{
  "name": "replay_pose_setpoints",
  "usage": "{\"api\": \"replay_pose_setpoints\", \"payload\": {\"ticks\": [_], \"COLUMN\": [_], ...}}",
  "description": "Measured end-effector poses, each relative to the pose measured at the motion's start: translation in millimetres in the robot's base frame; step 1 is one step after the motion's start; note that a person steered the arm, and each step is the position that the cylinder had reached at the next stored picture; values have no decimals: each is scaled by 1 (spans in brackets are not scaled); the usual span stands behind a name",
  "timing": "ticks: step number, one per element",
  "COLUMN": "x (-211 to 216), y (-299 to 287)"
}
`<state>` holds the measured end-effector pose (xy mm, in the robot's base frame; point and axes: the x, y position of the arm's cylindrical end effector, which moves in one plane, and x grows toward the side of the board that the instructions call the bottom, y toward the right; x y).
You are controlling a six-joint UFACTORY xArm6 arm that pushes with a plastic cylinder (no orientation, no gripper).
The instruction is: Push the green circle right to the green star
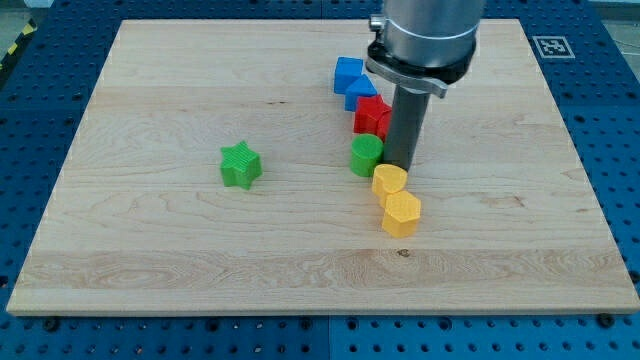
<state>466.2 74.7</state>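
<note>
On the wooden counter (150, 250), the green star (240, 165) sits alone, left of centre and about midway between the counter's top and bottom edges, well apart from everything else. Its points spread all round, so it shows no long axis. The bare wood between it and the green circle holds no block.

Further right, just right of the counter's middle, the green circle (365, 156) stands upright as a short cylinder, flat face up; being round, it has no heading or long axis that can be read. My tip (403, 164) is down on the counter just beside the circle's right side, seemingly touching it. There are no fingers on this arm, only the dark rod, so nothing opens or closes.

A crowd surrounds the circle. Just above it, toward the top edge, sits a red star (371, 116), partly hidden by the rod. Beyond that are two blue blocks, one (348, 74) and another (361, 92), touching. Just below and right of the circle lie a yellow block (390, 181) and a yellow hexagon (401, 213), touching each other.
</note>
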Motion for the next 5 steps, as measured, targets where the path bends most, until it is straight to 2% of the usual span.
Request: {"api": "replay_pose_setpoints", "payload": {"ticks": [2, 5], "x": [-19, -13], "y": [-3, -59]}}
